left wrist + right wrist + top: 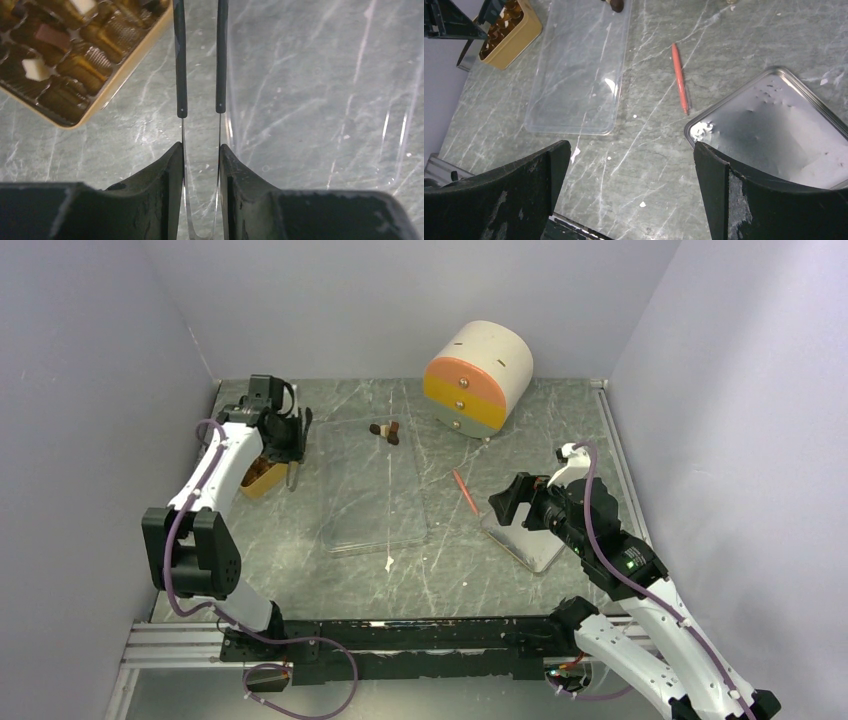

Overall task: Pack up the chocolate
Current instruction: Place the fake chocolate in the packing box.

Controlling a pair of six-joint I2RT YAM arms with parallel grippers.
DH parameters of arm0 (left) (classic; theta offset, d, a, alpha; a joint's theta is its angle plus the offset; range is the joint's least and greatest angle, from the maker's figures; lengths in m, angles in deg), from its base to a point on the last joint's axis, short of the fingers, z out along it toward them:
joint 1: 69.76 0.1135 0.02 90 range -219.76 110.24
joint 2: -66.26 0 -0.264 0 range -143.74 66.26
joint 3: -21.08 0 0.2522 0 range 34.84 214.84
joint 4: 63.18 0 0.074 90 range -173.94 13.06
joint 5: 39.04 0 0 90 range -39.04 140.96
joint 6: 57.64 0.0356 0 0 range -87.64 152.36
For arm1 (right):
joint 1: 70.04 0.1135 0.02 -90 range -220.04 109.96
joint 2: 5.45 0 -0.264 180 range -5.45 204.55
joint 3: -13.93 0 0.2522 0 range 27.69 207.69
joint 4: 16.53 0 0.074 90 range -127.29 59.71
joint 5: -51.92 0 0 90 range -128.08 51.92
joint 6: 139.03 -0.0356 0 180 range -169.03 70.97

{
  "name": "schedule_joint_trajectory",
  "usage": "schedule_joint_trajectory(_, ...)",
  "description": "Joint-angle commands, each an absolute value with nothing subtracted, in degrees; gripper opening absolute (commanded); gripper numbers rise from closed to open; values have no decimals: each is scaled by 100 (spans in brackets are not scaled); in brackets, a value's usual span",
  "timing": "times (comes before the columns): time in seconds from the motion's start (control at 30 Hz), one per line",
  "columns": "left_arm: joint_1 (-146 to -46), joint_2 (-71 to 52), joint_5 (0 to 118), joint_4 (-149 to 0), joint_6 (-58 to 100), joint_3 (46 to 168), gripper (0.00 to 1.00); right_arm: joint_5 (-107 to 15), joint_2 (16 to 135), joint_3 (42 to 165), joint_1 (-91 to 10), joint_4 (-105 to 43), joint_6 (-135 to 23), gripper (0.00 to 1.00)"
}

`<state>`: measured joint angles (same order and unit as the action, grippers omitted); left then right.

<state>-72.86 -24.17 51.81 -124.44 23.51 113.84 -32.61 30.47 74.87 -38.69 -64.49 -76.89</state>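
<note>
Left wrist cam showed left end effector [200, 146] clenched on tweezers [180, 65] beside the tray [125, 75], right end effector [630, 145] released, loose chocolate [385, 430] on clear lid [372, 490]; risk: thin tweezers cd pinch off-centre & flick a pc away.

No legible txt, labels, nos. or signs anywhere.

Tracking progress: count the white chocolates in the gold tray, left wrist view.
2: one white chocolate at the top edge, another near the left edge. The tray is cropped; more may be hidden.
</note>
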Motion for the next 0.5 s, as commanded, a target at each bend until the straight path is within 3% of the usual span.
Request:
schedule_joint_trajectory(0.0, -7723, -2418, 5288, -12271, 2500, 11669, 33, -3184, 3048, 7586, -3838, -6302, -7671, 99)
schedule_joint_trajectory(0.47, -8751, -3307, 5360, -11596, 2631, 11647, 35, -3135, 3150, 7684, -3832, -6337, -7724, 99)
